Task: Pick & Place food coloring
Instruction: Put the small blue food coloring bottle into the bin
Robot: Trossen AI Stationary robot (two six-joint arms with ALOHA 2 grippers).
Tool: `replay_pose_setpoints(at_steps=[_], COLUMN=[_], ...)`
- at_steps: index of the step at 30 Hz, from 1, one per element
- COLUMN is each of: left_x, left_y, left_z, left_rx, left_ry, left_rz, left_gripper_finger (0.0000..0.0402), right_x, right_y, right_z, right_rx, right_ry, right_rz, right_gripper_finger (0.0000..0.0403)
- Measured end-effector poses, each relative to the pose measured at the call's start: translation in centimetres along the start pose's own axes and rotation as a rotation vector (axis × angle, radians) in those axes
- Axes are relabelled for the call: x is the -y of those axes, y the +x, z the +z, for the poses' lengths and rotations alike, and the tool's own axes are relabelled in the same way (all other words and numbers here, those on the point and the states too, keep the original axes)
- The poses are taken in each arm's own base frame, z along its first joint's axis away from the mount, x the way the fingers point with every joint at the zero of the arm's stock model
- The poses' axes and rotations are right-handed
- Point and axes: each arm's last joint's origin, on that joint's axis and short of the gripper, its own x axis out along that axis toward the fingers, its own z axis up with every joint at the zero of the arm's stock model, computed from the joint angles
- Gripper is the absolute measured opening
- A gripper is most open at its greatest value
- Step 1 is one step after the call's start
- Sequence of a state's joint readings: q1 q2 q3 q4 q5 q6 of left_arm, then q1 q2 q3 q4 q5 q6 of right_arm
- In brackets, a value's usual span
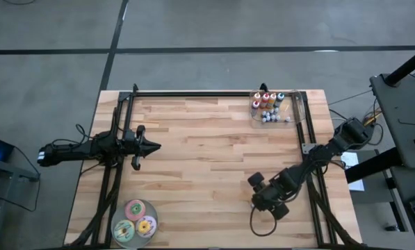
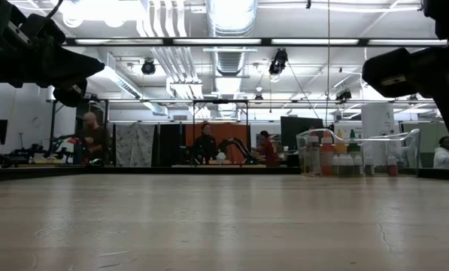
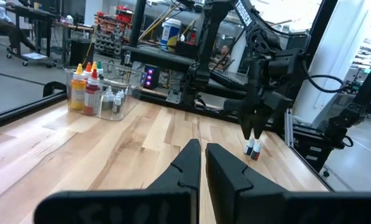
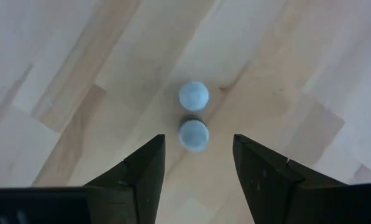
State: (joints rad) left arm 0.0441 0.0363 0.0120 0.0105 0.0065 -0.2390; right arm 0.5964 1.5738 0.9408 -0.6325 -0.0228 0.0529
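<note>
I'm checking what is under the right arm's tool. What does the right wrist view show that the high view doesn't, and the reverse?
Only the right wrist view shows two small bottles seen cap-on, standing touching on the wood between the open fingers.

Only the high view shows the clear tray of food coloring, three colored discs and the left tool.

Both show the right tool over the table.

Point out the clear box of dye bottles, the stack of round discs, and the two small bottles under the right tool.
clear box [image 1: 295,110]: high view, bare wall.
round discs [image 1: 135,209]: high view, pink disc's top.
two small bottles [image 4: 193,134]: right wrist view, nearer bottle's cap.
</note>
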Motion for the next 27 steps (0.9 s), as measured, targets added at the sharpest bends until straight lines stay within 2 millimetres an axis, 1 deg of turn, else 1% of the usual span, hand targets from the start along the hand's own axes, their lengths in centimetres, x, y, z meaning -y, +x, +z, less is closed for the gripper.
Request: replay_pose_setpoints(at_steps=[15,27], left_x=[0.0,0.0], left_y=[0.0,0.0], left_z=[0.0,0.0], left_rx=[0.0,0.0], left_ry=[0.0,0.0], left_rz=[0.0,0.0], left_gripper_finger=[0.0,0.0], right_x=[-0.2,-0.1], right_y=[1.3,1.6], right_z=[-0.9,-0.9], right_rx=[0.027,0.058], right_ry=[-0.004,-0.009], right_rz=[0.004,0.006], right_gripper_finger=[0.0173,0.0171])
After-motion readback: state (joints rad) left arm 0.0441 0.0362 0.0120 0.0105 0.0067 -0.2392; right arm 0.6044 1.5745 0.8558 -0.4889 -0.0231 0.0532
